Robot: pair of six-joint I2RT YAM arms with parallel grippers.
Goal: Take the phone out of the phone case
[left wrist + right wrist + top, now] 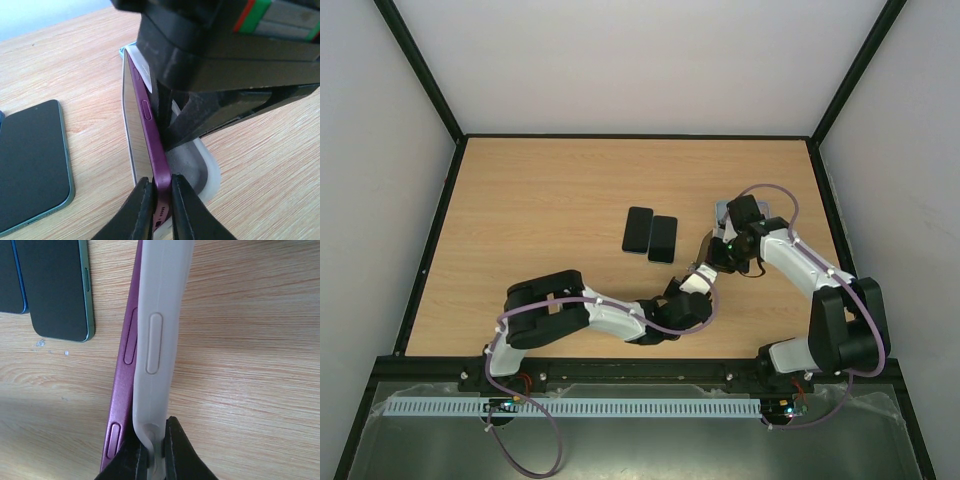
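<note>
pinching at bottom centre, left tool [161, 200] clamps the purple phone [149, 131]; right tool [155, 447] clamps the pale phone case [161, 310].

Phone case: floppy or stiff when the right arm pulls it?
Likely floppy: the translucent phone case curves where the right end effector pinches it. Probably light: its wall looks thin beside the purple phone.

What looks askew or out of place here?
Only the phone: it is held on edge, partly peeled from its case, the left gripper pinching the phone, the right gripper the case. Nothing looks damaged.
</note>
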